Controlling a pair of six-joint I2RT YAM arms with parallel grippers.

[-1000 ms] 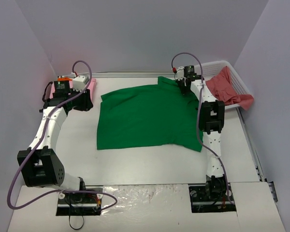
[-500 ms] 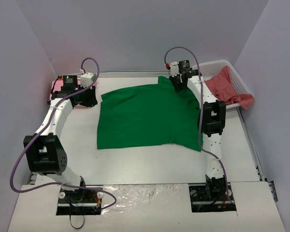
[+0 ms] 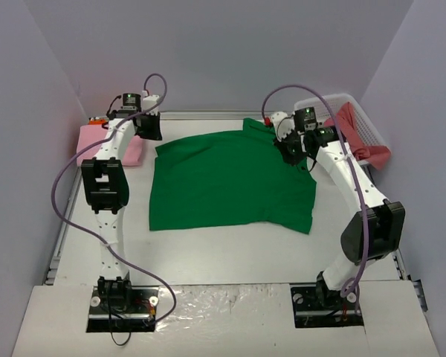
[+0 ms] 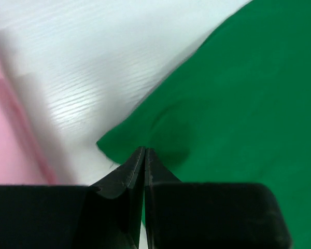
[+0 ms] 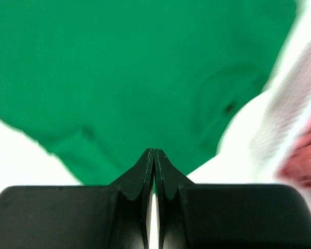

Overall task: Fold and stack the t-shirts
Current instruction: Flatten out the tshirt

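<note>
The bright green t-shirt (image 3: 223,178) lies spread flat in the middle of the white table. My left gripper (image 3: 150,128) is shut and hovers just off the shirt's far-left corner. In the left wrist view its jaws (image 4: 145,150) are pressed together over the edge of the green cloth (image 4: 238,93). My right gripper (image 3: 288,149) is shut over the shirt's far-right sleeve. In the right wrist view its jaws (image 5: 154,151) are closed above the green cloth (image 5: 119,67). The pink shirt (image 3: 95,138) lies folded at the far left, with a bit of the orange shirt (image 3: 97,119) behind it. The coral red shirt (image 3: 357,137) lies crumpled in the basket.
The white lattice basket (image 3: 327,98) stands at the far right corner, close behind my right arm; it shows blurred in the right wrist view (image 5: 285,119). Grey walls close in the table on three sides. Pink cloth (image 4: 10,135) shows at the left edge of the left wrist view.
My left gripper has swung right, from over the pink stack to the green shirt's far-left corner. My right arm's elbow has swung out to the right, and its gripper has shifted slightly nearer over the sleeve.
</note>
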